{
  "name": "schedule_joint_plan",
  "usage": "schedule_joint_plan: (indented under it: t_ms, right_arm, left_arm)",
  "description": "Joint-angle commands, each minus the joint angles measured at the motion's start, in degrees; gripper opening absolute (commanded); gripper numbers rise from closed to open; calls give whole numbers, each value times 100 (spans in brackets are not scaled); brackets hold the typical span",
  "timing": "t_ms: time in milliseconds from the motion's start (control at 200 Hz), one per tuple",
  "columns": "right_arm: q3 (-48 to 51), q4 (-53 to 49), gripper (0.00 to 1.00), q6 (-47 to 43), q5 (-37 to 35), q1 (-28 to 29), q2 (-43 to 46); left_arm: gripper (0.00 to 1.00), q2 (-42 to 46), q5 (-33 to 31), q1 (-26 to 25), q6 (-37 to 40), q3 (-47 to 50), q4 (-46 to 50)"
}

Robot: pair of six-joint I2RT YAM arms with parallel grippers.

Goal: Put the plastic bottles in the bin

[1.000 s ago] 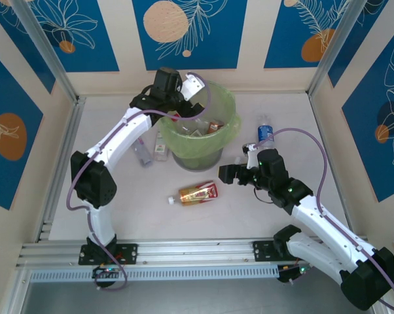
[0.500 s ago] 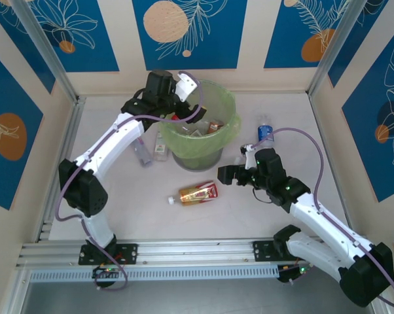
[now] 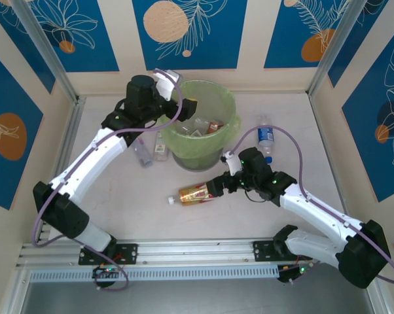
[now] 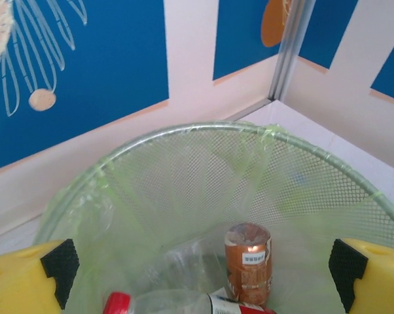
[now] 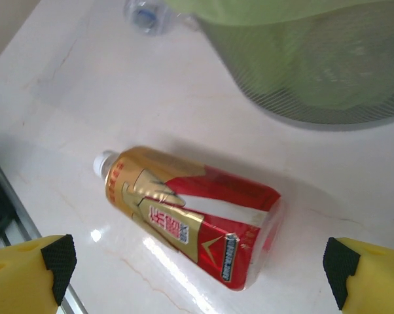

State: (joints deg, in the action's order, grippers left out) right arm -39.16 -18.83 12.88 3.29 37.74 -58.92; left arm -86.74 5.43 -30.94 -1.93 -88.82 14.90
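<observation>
Overhead, your pale table (image 3: pixel 118 203) sits within blue-patterned walls (image 3: pixel 184 33); the bin (image 3: pixel 231 104) stands centre-back, a red-gold bottle (image 3: pixel 198 193) lying at its 6 o'clock. Left wrist: left gripper (image 4: pixel 203 265) open above an amber can (image 4: pixel 248 261) upright in the bin. Right wrist: right gripper (image 5: pixel 197 271) open over the red-gold bottle.

Table (image 3: pixel 118 196) bears bin (image 3: pixel 197 157); plastic bottles (image 3: pixel 198 193) lie beside it.

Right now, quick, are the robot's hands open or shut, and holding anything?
Left gripper: open, empty, over the bin.
Right gripper: open, empty, over the red-gold bottle.
</observation>
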Motion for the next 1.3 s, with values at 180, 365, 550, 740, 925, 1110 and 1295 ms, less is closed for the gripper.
schedule_joint_plan:
  t_ms: [180,365,550,740,925,1110,1295]
  right_arm:
    - [-624,-578,99,-1713,180,469,-473]
    - [-699,-631,100,-2731,275,639,-722]
    - [-984,-1031,100,-4095,-211,1206,-1143]
    - [-1509,-1272,100,-4959,-666,1584,-2060]
    - [-1818,-1185,100,-5773,-1049,1865,-2725]
    - [-1779,-700,100,-6536,-1482,1957,-3096]
    - [-1928,-588,99,-6713,-1642,1939,-3360]
  left_arm:
    - [100,925,-1947,37,-786,820,-34]
    - [100,1314,-2668,183,-1333,1274,118]
    - [100,1769,-2952,315,-2563,2078,245]
    - [100,2185,-3645,407,-3702,2894,616]
    - [100,2436,-3718,489,-4244,3452,1027]
    - [100,2542,-3771,547,-4569,3850,988]
    - [100,2429,-3629,580,-4611,3892,883]
